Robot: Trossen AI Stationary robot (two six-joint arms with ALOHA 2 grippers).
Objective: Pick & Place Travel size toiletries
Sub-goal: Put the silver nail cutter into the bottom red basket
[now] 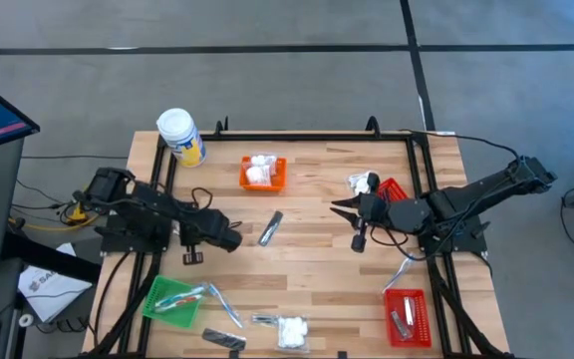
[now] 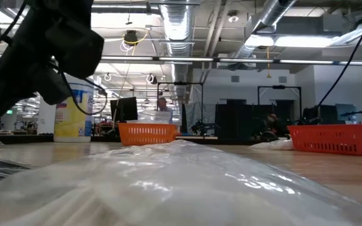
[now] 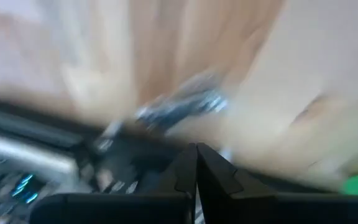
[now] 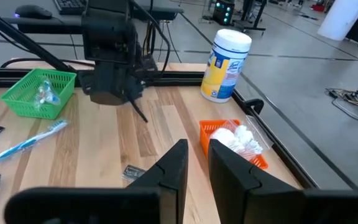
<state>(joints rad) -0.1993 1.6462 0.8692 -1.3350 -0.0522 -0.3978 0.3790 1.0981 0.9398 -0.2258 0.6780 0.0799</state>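
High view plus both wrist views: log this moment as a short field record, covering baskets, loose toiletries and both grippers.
orange basket: holds a white packet
green basket: holds clear-wrapped items
red basket: near the table's front right corner, holds a small sachet
loose sachet: mid-table, between the arms
left gripper: shut, empty
right gripper: fingers slightly apart, nothing seen between them
jar: back left corner

pale striped wooden tabletop (image 1: 317, 199) | orange mesh basket (image 1: 264, 175) with white lumpy packets (image 1: 258, 171) | green mesh basket (image 1: 172, 300) | two red mesh baskets (image 1: 407, 317) | white-lidded jar with yellow-and-blue label (image 1: 181, 137) | dark silvery sachet (image 1: 270, 227) | black arms
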